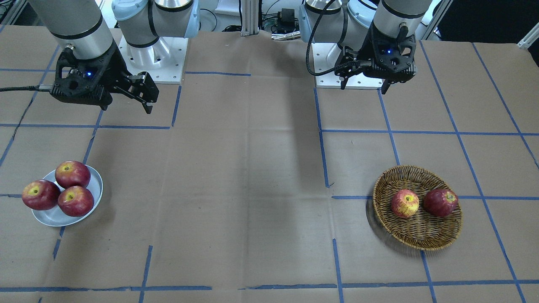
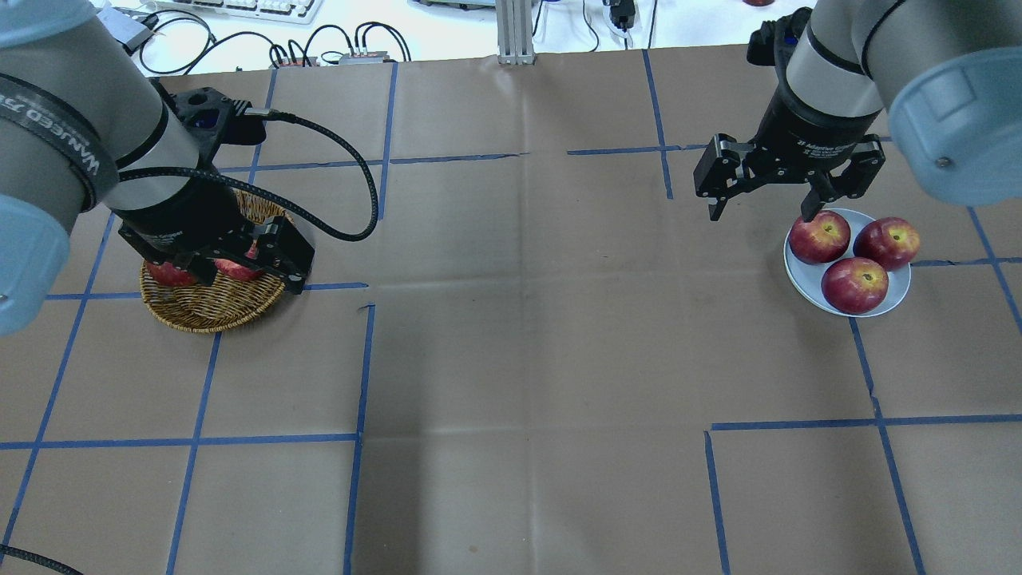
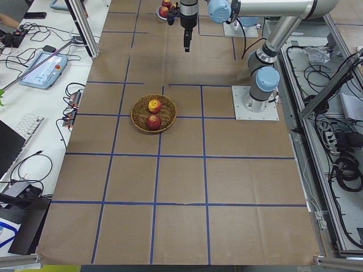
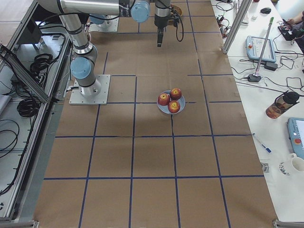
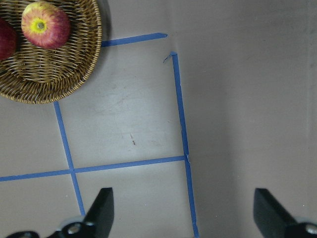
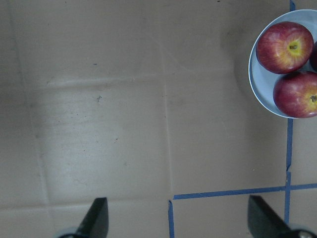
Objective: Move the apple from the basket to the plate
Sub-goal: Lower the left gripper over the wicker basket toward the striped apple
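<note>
The yellow-streaked apple lies in the wicker basket beside a dark red apple. It also shows in the left wrist view and the exterior left view. My left gripper is open and empty, high above the table, back from the basket. In the overhead view it covers most of both apples in the basket. The pale plate holds three dark red apples. My right gripper is open and empty, above the table beside the plate.
Brown paper with a blue tape grid covers the table. The arm bases stand at the robot's edge. In the right wrist view the plate sits at the top right corner. Desks with cables and keyboards flank the table.
</note>
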### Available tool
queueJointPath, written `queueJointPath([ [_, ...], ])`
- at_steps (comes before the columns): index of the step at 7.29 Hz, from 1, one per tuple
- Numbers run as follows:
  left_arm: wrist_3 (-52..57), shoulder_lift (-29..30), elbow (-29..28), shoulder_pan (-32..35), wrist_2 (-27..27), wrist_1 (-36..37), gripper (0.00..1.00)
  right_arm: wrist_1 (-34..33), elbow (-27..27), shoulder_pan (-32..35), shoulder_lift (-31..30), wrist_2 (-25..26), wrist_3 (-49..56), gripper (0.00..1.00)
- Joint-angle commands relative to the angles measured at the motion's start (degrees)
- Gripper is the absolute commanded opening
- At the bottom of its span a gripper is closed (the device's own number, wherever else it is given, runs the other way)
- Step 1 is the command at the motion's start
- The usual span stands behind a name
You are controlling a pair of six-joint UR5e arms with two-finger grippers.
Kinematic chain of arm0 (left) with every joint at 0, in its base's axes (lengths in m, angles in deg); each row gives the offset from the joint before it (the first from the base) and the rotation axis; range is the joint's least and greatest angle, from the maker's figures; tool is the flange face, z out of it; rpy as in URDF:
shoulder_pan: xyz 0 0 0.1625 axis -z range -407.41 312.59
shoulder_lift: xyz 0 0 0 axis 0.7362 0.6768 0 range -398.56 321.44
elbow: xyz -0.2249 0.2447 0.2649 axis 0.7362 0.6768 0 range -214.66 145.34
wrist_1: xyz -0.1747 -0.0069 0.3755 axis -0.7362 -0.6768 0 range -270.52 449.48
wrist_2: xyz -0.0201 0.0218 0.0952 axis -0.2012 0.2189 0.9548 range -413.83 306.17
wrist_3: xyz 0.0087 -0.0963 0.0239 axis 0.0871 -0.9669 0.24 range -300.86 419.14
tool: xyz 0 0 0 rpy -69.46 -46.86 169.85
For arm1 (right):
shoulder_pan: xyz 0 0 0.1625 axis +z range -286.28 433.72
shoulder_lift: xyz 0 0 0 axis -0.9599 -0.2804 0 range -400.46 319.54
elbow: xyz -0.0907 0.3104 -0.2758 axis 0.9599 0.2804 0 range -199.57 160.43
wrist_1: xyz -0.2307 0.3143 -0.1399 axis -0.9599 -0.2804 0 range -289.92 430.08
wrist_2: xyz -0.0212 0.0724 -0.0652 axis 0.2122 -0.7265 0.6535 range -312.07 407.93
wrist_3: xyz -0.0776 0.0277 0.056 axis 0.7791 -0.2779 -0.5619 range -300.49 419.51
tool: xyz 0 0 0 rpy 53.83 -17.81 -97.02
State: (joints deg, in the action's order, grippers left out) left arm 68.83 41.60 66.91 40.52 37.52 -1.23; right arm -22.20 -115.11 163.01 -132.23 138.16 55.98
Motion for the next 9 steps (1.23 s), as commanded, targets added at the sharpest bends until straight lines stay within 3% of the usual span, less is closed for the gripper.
queueJointPath([
  [1, 2.69, 0.35, 0.2, -1.43, -0.12, 0.09, 1.0, 0.0, 0.0, 0.0, 0.0, 0.03, 0.02, 1.0],
  [5, 11.82, 4.64, 0.46, -9.41, -0.38, 2.19, 0.99, 0.0, 0.0, 0.0, 0.0, 0.03, -0.07, 1.0],
  [6, 18.11, 6.66, 1.68, -12.31, -0.38, 6.38, 0.99, 0.0, 0.0, 0.0, 0.0, 0.03, 0.02, 1.0],
  [7, 23.14, 9.29, 4.83, -14.52, -0.47, 14.95, 0.99, 0.0, -0.09, 0.0, 0.0, 0.03, 0.02, 1.0],
  [9, 25.54, 15.69, 8.46, -15.41, -0.12, 29.92, 0.99, 0.0, -0.09, 0.0, -0.08, 0.03, -0.07, 1.0],
])
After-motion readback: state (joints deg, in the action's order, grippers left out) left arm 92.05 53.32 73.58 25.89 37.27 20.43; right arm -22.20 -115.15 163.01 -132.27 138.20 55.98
